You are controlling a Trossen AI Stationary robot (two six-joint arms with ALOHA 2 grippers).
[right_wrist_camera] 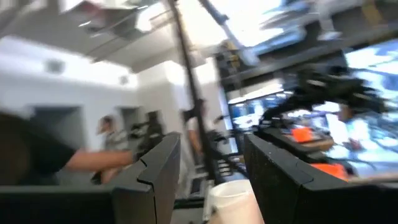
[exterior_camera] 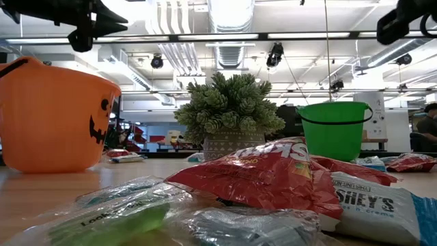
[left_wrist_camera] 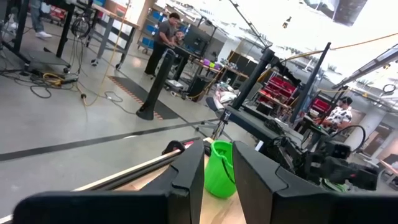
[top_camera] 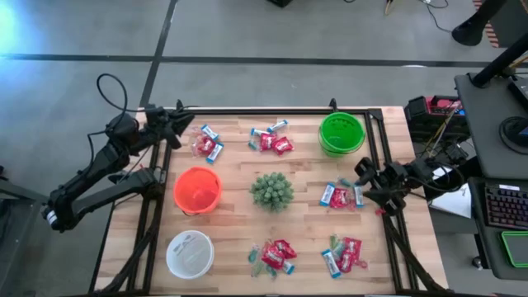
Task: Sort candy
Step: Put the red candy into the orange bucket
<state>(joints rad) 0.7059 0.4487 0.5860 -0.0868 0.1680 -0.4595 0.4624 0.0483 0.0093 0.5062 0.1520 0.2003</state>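
right pincer [right_wrist_camera: 208, 165]: fingers parted, empty | white bowl [right_wrist_camera: 233, 198] between | orange bowl [right_wrist_camera: 306, 134] beyond

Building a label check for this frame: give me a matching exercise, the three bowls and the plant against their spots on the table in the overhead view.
Things:
1. orange bowl
2. green bowl
3. white bowl
4. plant

Places:
A. table centre
B. far right, at the back edge
C. near left corner
D. left side, mid-depth

Pairs: 1-D, 2-B, 3-C, 4-A
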